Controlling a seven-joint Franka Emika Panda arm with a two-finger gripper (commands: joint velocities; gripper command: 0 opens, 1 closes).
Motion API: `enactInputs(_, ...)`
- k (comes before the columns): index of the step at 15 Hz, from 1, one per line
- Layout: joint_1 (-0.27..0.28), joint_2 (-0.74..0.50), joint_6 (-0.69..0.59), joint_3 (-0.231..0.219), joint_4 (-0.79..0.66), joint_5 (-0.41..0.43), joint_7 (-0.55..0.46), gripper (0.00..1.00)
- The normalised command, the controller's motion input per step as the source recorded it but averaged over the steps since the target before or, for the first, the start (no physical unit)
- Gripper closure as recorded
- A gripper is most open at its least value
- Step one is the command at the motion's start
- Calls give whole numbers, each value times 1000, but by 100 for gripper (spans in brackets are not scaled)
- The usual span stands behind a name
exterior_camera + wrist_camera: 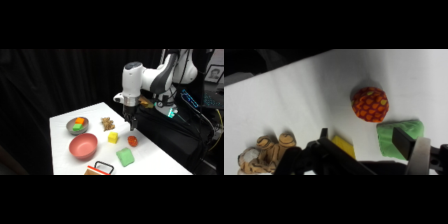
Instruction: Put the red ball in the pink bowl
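From the wrist view the gripper (374, 155) is filling the lower edge, its black linkage rising in front of the yellow block (344, 145), and the fingers are standing wide open. Just past it the green block (399, 137) is lying close under the red ball (370, 104), near it though seemingly not touching, and the tan plush toy (266, 152) is sitting off to the other side. In the side view the gripper (132, 124) is hanging above the table (62, 125) a little up and to one side of the red ball (132, 141), not yet around it. The risk I am seeing is a descent that is slightly off centre: a finger landing on the ball's curve would be sending it rolling (it is round and sitting on a smooth top), possibly toward the table's near edge, which lies close by. The green block (125, 157) could also be catching a fingertip and getting dragged. Farther off, the pink bowl (83, 146) is waiting well apart from the ball, with the yellow block (113, 137) between them, so a low carry would be risking a knock there. Beyond it the grey bowl (77, 125) is holding its coloured pieces, a wrong target if the release is overshooting.
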Motion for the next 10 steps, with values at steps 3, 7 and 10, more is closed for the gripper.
enactInputs(3,50,174,460,10,-180,-87,117,0)
enactInputs(7,134,298,424,-61,-22,-271,309,0)
enactInputs(10,339,231,280,-226,69,-406,428,0)
